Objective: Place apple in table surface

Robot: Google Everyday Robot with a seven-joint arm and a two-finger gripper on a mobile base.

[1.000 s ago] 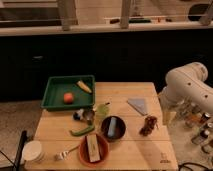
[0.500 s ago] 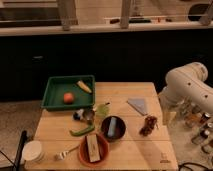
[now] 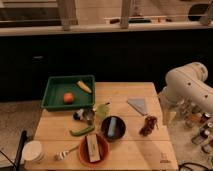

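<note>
The apple [image 3: 68, 97], small and orange-red, lies inside the green tray [image 3: 54, 81] at the table's back left, next to a yellow corn-like item [image 3: 84, 86]. The table surface [image 3: 131, 146] is pale wooden planks. My white arm [image 3: 186, 86] stands off the table's right edge. Its gripper [image 3: 169, 117] hangs high beside that edge, far from the apple and holding nothing that I can see.
On the table are a green pepper [image 3: 81, 131], a dark bowl [image 3: 113, 127], an orange bowl [image 3: 93, 149] with a bar in it, a green pear [image 3: 102, 110], a metal can [image 3: 88, 116], a grey napkin [image 3: 138, 105] and a bunch of dark red grapes. Bottles [image 3: 197, 125] stand at the right.
</note>
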